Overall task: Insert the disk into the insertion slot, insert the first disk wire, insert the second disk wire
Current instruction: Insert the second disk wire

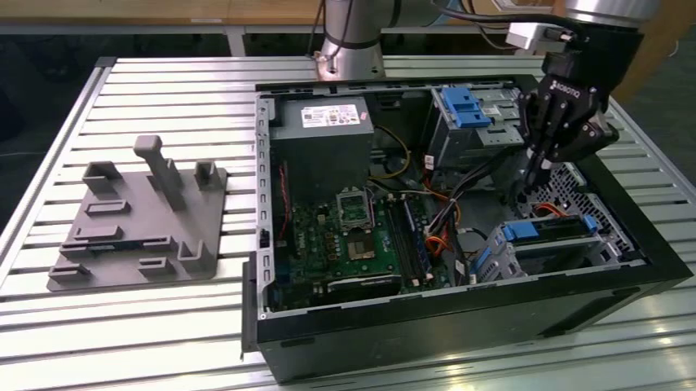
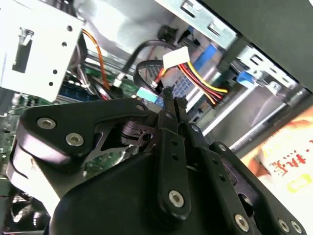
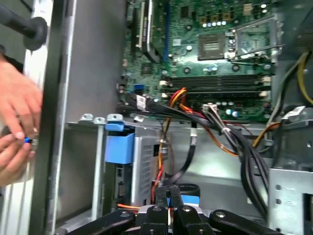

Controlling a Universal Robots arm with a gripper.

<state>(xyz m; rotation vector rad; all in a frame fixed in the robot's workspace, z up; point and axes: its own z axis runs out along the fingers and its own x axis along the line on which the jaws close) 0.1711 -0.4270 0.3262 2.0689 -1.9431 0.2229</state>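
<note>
Pincer (image 1: 520, 194): down inside case (image 1: 653, 269), at drive corner. Fingers together, tips nearly touching in both wrist views. Whether a wire is nipped: cannot tell.
Disk (image 1: 536, 230): just below tips, twd case's near wall. Stands in slot (image 1: 566, 259), blue carrier end showing.
Axis: disk stands on edge; long axis judged roughly along pincer's downward line.
Wires: black cable (image 3: 188, 188) just behind tips. Bundle (image 3: 234, 142) beyond, twd board (image 1: 348, 244).
Status: disk step looks done; wire work judged in hand.
Arm: one only.
</note>
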